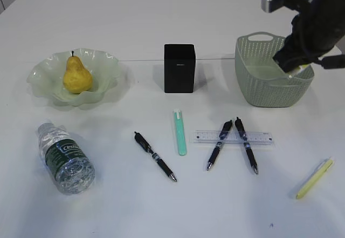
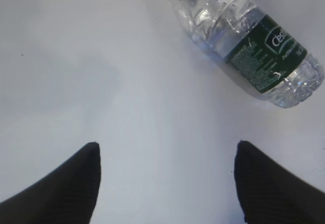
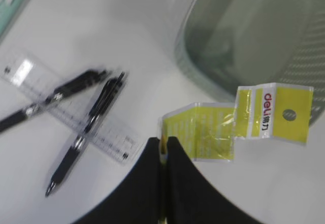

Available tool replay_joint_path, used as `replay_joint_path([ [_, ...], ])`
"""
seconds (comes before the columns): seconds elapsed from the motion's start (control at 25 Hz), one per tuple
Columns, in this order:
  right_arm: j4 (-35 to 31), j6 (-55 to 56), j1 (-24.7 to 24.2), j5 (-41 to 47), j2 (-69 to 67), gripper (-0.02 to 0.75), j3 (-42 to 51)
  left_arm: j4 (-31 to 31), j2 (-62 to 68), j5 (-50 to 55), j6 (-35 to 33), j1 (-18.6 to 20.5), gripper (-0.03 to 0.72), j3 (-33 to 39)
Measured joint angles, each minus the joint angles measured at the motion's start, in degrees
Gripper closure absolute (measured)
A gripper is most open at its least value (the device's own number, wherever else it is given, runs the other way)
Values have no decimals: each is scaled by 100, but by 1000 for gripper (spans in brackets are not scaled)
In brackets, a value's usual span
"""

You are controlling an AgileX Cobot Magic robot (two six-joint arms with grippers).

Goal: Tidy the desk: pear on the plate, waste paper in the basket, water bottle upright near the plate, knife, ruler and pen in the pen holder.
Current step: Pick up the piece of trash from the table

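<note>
The left gripper (image 2: 167, 183) stands wide open with nothing between its jaws; the water bottle (image 2: 249, 41) lies on its side ahead of it and to its right, apart from both fingers. The pear (image 1: 77, 76) sits in the plate (image 1: 110, 65). The pen holder (image 1: 179, 68) stands upright at mid-table, with three pens, a green knife (image 1: 180, 133) and the ruler (image 1: 264, 137) lying before it. The right gripper (image 3: 165, 145) is pinched closed on one end of the waste paper (image 3: 244, 122), which hangs out ahead of the fingers, over the near rim of the basket (image 3: 203, 71).
</note>
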State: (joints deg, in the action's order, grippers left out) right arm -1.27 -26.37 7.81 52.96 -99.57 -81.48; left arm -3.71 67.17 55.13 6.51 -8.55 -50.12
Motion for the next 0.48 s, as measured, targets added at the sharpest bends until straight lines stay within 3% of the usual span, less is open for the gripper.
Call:
replay_joint_path([
  [0.48, 397, 1079, -56, -882, -1232, 750, -1389, 102, 0, -35, 0, 0, 107, 0],
])
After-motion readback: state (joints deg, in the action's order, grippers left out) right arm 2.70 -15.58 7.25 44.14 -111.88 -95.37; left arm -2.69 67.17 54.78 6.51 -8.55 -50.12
